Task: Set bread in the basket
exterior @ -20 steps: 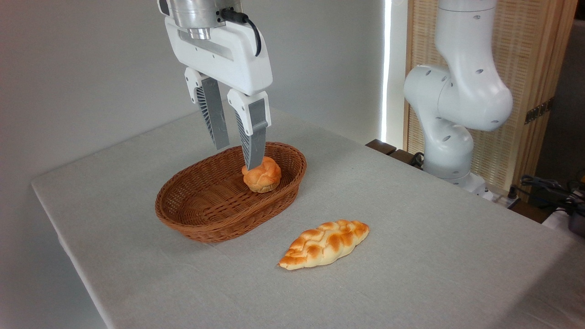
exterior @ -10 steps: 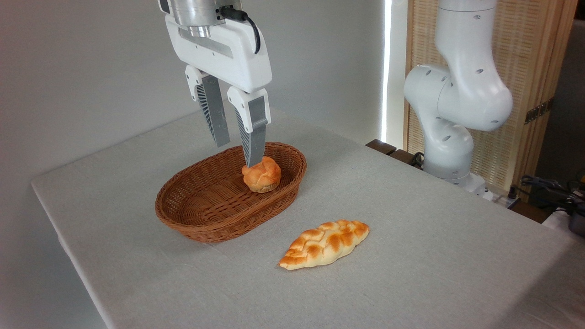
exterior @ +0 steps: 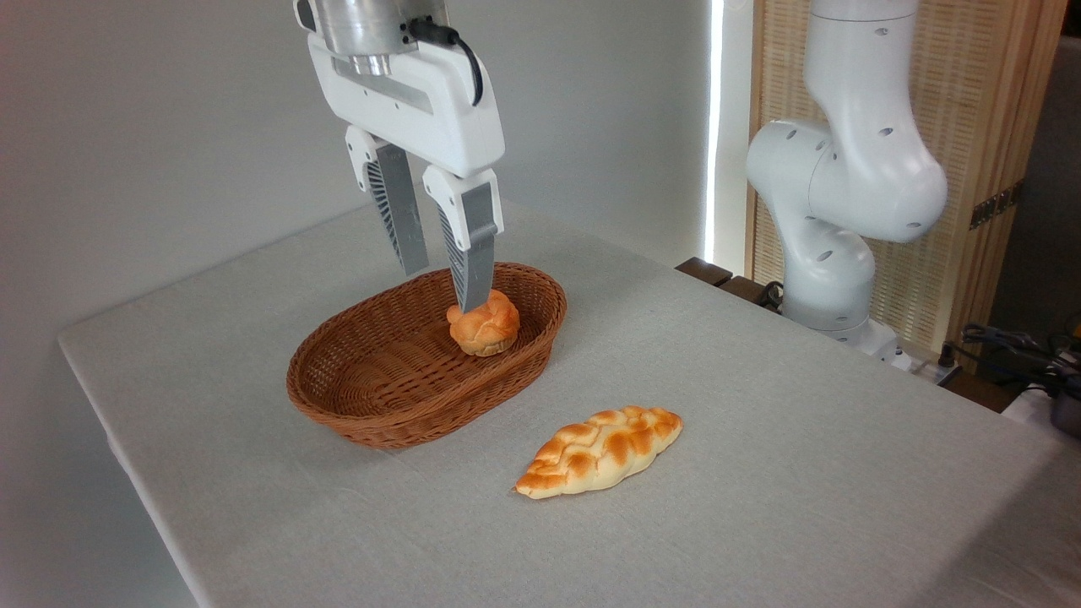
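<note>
Tabletop (exterior: 760, 473) lies bare around bread (exterior: 600, 451), beside basket (exterior: 355, 418).

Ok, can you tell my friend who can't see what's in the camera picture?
A robot gripper hangs open above a wicker basket with a small round bun inside. A long braided loaf lies on the grey table in front of the basket, outside it.

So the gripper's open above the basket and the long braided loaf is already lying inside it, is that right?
Not quite. The fixed camera shows the braided loaf on the table, outside the basket. Only the small round bun is inside; the open gripper hangs above it.
</note>
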`<move>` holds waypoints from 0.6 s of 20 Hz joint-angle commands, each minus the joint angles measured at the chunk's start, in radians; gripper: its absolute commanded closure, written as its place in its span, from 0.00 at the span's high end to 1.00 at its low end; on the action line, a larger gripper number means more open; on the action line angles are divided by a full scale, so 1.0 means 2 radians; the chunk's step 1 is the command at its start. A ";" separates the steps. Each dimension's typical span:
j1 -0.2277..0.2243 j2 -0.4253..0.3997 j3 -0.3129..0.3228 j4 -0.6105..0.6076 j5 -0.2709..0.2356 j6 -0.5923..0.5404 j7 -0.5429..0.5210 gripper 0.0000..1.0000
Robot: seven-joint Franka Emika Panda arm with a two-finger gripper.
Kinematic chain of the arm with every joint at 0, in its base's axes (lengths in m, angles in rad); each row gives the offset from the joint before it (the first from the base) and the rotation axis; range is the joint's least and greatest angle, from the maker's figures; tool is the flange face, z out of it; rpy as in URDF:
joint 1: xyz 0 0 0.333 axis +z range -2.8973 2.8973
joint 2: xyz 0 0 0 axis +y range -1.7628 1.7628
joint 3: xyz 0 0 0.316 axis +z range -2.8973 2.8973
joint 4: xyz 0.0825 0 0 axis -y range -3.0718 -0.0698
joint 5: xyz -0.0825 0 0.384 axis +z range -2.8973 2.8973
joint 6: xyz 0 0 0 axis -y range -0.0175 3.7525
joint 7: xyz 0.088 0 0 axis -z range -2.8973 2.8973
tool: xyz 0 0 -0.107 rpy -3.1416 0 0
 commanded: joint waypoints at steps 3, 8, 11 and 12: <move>-0.003 -0.109 0.002 -0.168 -0.007 0.104 0.003 1.00; -0.004 -0.140 -0.014 -0.232 0.000 0.111 0.005 1.00; 0.003 -0.169 -0.014 -0.295 0.016 0.134 0.021 1.00; 0.009 -0.179 -0.014 -0.318 0.030 0.151 0.024 1.00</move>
